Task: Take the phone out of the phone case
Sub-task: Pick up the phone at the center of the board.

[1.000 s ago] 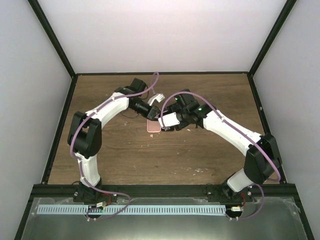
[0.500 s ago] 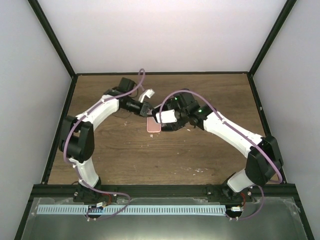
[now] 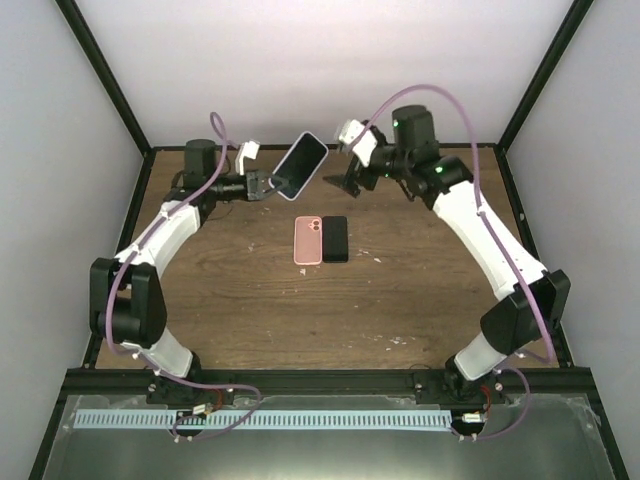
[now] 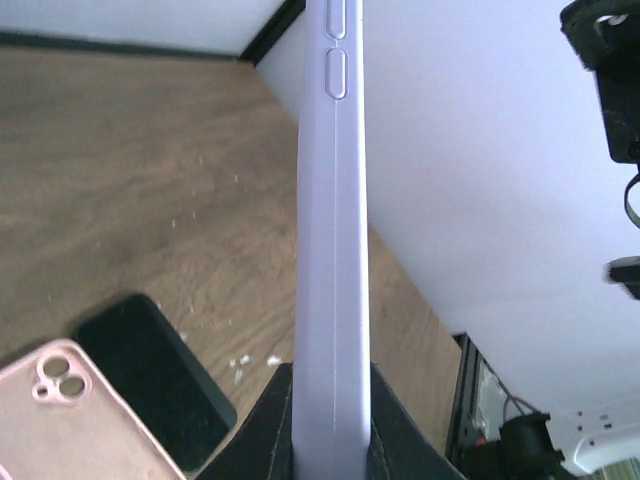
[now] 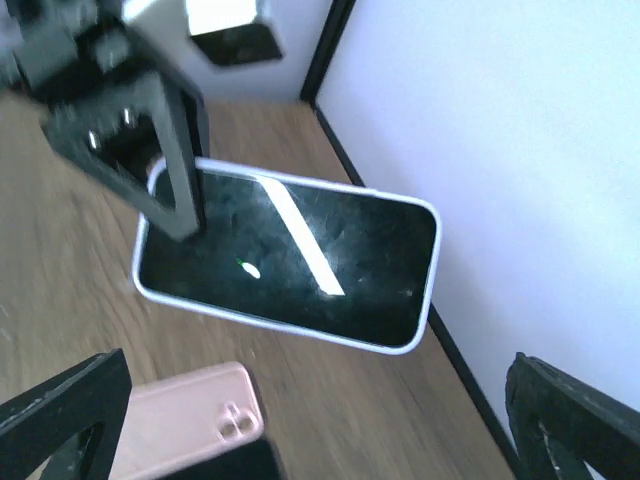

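Note:
My left gripper (image 3: 268, 186) is shut on the lower end of a phone in a lavender case (image 3: 302, 165) and holds it in the air over the back of the table, screen towards the right arm. The left wrist view shows the case edge-on (image 4: 332, 230) between my fingers (image 4: 262, 430). The right wrist view shows its black screen (image 5: 290, 260). My right gripper (image 3: 348, 180) is open and empty, just right of the phone, not touching it; its fingers (image 5: 70, 410) stand wide apart.
A pink phone case (image 3: 308, 240) lies back up in the middle of the wooden table (image 3: 420, 300), with a black phone (image 3: 335, 239) right beside it. Both also show in the left wrist view, the case (image 4: 60, 420) and the phone (image 4: 150, 370). White walls enclose the table.
Both arms have risen from the table centre and swung back and apart. My left gripper has carried the lavender-cased phone up. The black phone beside the pink case has come into view.

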### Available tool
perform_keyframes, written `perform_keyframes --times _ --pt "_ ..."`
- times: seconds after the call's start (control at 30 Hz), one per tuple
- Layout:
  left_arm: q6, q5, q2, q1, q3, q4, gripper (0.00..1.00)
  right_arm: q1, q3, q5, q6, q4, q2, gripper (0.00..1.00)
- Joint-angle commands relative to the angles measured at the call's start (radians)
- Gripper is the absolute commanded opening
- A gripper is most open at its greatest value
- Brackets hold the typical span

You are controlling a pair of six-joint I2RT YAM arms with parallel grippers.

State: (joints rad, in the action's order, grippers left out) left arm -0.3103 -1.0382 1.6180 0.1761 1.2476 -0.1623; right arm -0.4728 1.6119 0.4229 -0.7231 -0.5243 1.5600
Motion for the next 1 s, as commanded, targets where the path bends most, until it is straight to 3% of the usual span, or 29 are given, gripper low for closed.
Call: perform_keyframes --times 0.0,0.23,0.4,0.57,0.97 --pt "-0.199 -0.058 -0.059 -0.01 -0.028 0.373 0.0 0.082 0.134 0.397 0.406 -0.024 0.068 1.0" --pt "-0.469 -0.038 -0.086 -0.01 -0.114 0.768 0.0 0.206 0.138 0.762 0.883 0.195 0.137 0.96" --pt "-0.6 -0.042 -0.087 0.0 -0.161 0.955 0.0 0.22 0.117 0.842 1.086 0.351 0.182 0.9" --pt "-0.62 -0.06 -0.087 0.023 -0.168 1.002 0.0 0.219 0.126 0.845 1.248 0.469 0.225 0.82" --pt "-0.616 -0.084 -0.086 0.098 -0.176 1.017 0.0 0.194 0.16 0.886 1.346 0.574 0.269 0.57"
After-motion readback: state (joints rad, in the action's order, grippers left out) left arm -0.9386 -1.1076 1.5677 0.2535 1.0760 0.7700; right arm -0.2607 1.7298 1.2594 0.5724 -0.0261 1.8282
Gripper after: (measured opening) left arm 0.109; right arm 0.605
